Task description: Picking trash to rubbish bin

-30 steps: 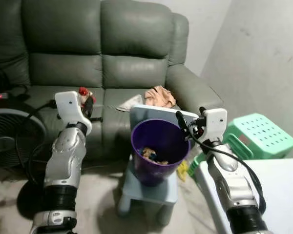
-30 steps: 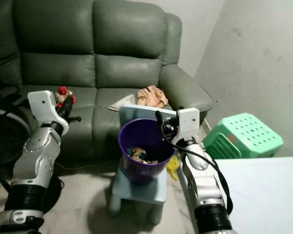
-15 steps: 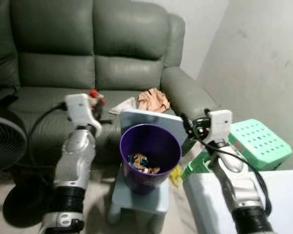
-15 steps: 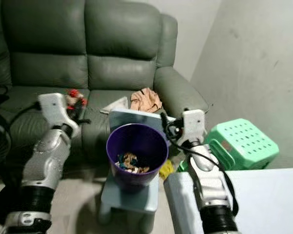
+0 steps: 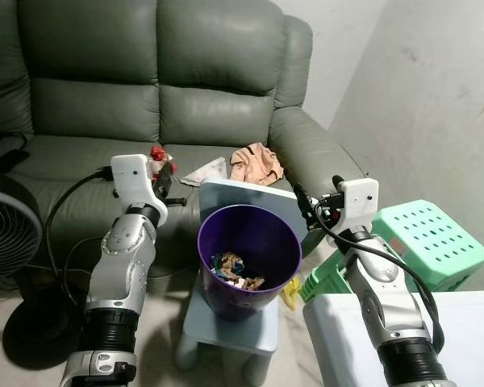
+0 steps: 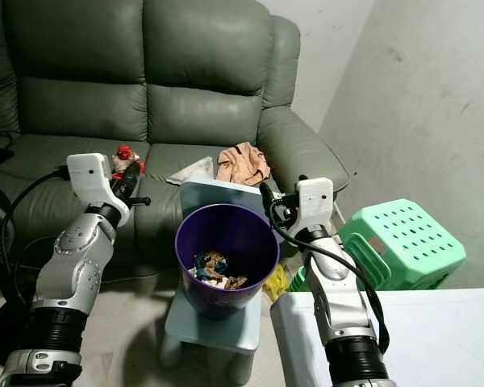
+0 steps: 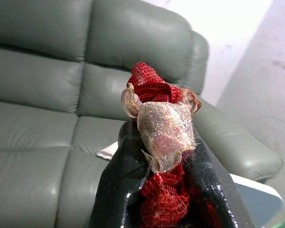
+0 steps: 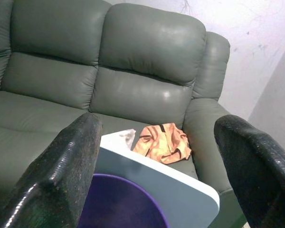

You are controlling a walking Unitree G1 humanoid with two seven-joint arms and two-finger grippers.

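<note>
Clamping a red mesh wad (image 7: 162,128) between its two black fingers, the left gripper (image 5: 163,171) holds it raised above the sofa's seat, beside the purple rubbish bin (image 5: 248,260) but not over its mouth; the bin stands on a pale blue stool (image 5: 231,322) with scraps already in its bottom; the right gripper (image 8: 164,161) hovers near the bin's far rim, fingers spread wide and empty. The netting looks light and springy; released short of the rim, it would likely land on the cushion or snag a finger. One bin, one held wad; on the sofa (image 5: 185,105) one orange cloth (image 5: 256,162) and one white paper (image 5: 203,171); one green stool (image 5: 434,236).
</note>
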